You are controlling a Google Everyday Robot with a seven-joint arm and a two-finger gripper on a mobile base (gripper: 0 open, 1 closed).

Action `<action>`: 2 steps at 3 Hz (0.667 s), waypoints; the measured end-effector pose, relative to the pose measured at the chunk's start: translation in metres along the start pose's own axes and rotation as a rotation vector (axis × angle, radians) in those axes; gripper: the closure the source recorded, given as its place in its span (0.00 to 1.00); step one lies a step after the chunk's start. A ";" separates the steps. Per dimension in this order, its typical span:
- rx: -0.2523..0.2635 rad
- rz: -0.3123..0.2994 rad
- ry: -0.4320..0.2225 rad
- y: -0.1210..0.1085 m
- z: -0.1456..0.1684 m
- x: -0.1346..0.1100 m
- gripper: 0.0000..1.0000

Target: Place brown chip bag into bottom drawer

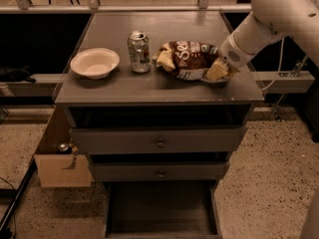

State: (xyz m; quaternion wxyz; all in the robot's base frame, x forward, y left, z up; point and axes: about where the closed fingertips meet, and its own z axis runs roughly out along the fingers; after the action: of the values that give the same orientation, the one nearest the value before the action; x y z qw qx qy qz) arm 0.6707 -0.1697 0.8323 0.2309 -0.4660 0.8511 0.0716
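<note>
The light is dim and warm brown. It falls from above onto the flat grey cabinet top (pixel 149 91), which shines softly. The white robot arm (pixel 279 14) looks brightest; its gripper (pixel 222 70) sits at the right end of the crinkled brown chip bag (pixel 187 59). The open grey bottom drawer (pixel 162 210) lies in dark shadow.

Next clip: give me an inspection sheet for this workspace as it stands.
Surface: grey cabinet top, carrying three items.
Job's things: brown chip bag lying on the top, right of centre; bottom drawer open.
Clutter: soda can upright, left of the bag; white bowl further left.
Grippers: end effector at the bag's right end.
Cables: thin cable hanging right of the cabinet.
Surroundings: speckled floor; cardboard box at the cabinet's left.
</note>
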 end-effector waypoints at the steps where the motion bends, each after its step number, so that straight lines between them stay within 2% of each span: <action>1: 0.000 0.000 0.000 -0.001 -0.005 -0.003 1.00; 2: 0.090 0.055 -0.046 -0.023 -0.085 0.044 1.00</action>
State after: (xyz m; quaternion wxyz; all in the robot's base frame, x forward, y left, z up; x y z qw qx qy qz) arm 0.6422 -0.2447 0.8893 0.2691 -0.4299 0.8603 0.0506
